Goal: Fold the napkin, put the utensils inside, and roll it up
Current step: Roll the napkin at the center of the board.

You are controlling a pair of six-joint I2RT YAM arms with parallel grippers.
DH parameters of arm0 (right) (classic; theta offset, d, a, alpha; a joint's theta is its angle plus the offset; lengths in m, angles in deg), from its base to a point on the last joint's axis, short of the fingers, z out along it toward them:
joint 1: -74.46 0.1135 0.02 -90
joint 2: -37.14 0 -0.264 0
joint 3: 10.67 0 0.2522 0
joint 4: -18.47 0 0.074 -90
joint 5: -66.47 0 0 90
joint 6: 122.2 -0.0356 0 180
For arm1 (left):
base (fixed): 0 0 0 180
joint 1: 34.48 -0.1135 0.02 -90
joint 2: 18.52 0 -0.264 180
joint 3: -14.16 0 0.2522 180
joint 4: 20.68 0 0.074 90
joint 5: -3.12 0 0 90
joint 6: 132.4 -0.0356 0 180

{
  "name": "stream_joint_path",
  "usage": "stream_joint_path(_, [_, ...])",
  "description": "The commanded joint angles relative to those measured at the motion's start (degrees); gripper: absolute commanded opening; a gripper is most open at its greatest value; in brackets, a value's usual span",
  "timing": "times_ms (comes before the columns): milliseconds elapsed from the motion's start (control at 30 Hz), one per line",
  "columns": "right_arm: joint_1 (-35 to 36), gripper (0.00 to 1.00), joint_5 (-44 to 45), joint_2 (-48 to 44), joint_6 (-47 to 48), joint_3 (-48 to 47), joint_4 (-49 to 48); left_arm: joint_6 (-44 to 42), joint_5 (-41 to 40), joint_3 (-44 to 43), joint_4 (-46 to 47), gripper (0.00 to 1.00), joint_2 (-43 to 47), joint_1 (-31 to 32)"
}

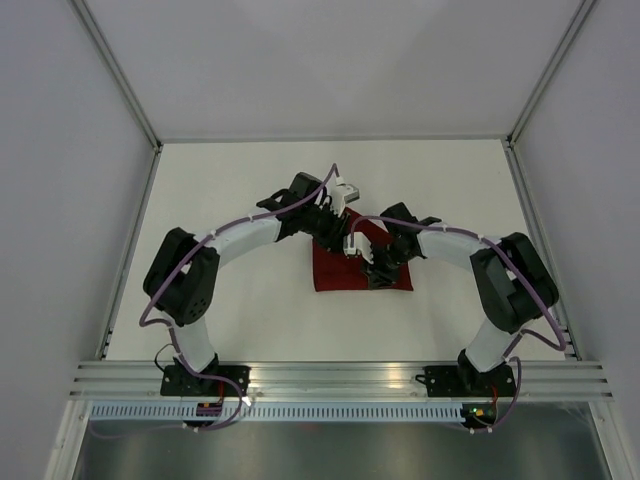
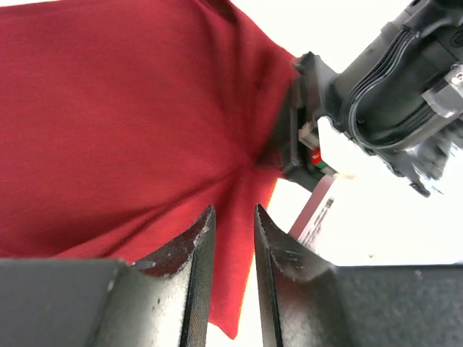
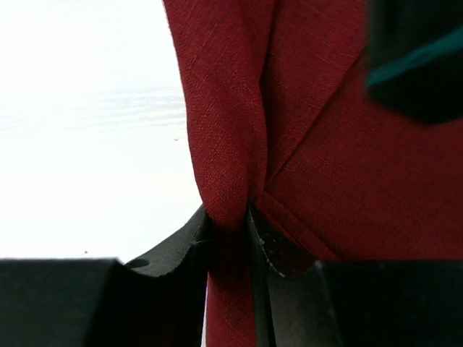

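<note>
White desk (image 1: 240, 190) stretched under both my arms, boxed in by pale walls (image 1: 60, 120). Nearest to me, my right end effector (image 3: 230, 220) was clamped on a bunched fold of the napkin (image 3: 347, 188). The maroon cloth rose out of the pinch as a ridge, with a hemmed edge lying just beside it. My left end effector (image 2: 233, 228) had its fingers a little apart with red cloth showing in the gap; I could not tell whether they gripped it or merely straddled it. Beyond those fingers the napkin fanned out in creases drawn toward the body of my right end effector, which sat against the cloth's edge. From above, the napkin lay near the middle of the desk, partly lifted, with both end effectors crowded over it. I saw no fork in any view. I judged three risks. If the left fingers held nothing, a pull from the right alone would drag and skew the sheet rather than fold it. The thin cloth could slip from the bunched pinch. The two wrists, so near each other, could knock together.
</note>
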Motion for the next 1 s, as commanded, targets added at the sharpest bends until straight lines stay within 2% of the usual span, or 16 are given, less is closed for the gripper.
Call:
stream_joint_path(0, [-1.86,0.31,-5.55,8.19,2.86,-5.22,12.66,5.08,-7.86,7.97,8.48,0.32,6.99,0.44])
stream_joint_path(67, [-2.22,0.31,-5.56,12.41,4.27,-8.91,16.71,5.52,-10.08,12.11,14.28,0.32,11.91,0.53])
stream_joint_path(133, [-2.66,0.31,-5.03,15.92,4.36,-11.98,18.73,6.04,-15.96,18.77,18.41,0.32,15.60,0.97])
stream_joint_path(167, [-2.92,0.31,-5.20,17.07,4.36,-13.13,19.44,6.05,-17.28,21.25,24.09,0.32,19.19,1.23])
stream_joint_path(200, [-3.27,0.31,-5.64,18.22,4.45,-15.40,20.32,6.05,-21.91,26.06,26.40,0.33,21.31,1.58])
stream_joint_path(267, [-3.71,0.31,-6.52,21.37,4.45,-17.61,23.04,5.79,-25.63,30.57,33.50,0.33,26.14,2.63])
stream_joint_path(400, [-4.15,0.30,-5.65,24.99,2.96,-21.48,24.98,3.42,-32.30,37.97,40.21,0.36,29.85,5.62])
stream_joint_path(500, [-4.15,0.31,-4.77,27.19,2.34,-24.12,26.12,-3.69,-38.36,38.77,40.75,0.37,29.25,11.94])
stream_joint_path(667, [-4.24,0.31,-3.81,31.93,1.29,-29.66,30.34,-14.42,-49.54,38.15,43.29,0.38,23.02,22.21])
stream_joint_path(833, [-4.24,0.31,-3.01,36.76,-0.12,-35.37,34.73,-22.77,-56.57,37.10,47.51,0.38,15.65,28.64])
stream_joint_path(967, [-4.24,0.31,-2.31,38.35,-1.61,-37.66,35.88,-28.22,-60.09,36.75,51.29,0.43,10.89,31.90])
